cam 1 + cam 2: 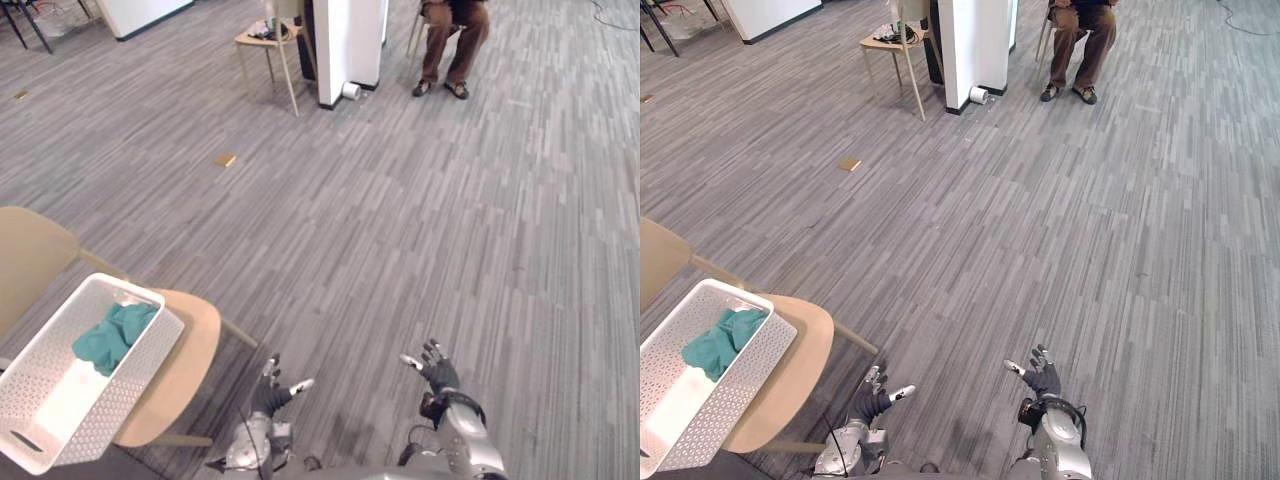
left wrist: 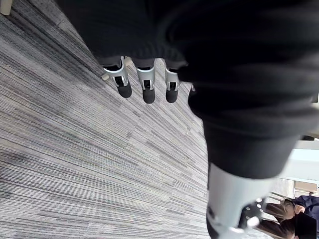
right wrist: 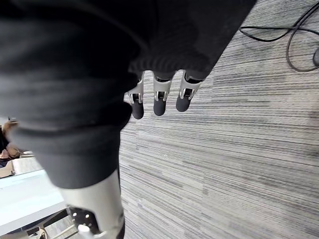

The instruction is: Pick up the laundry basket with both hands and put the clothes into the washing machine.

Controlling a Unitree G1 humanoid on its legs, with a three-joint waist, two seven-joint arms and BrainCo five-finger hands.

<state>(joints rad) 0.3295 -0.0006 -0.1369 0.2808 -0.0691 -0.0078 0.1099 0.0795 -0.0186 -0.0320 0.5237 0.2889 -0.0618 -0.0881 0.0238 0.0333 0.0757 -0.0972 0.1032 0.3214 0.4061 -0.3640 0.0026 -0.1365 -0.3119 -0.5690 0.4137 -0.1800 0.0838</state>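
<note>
2 hands hover low over the grey striped floor, both holding nothing. The left hand has its fingers straight and slightly spread, thumb out to the side. The right hand matches it, fingers extended and apart, touching nothing. The laundry basket, white and perforated, sits well to the left of the left hand on a light wooden chair. It holds 1 crumpled teal garment at its far end. Far across the floor, a person sits near a wooden chair with things on its seat.
</note>
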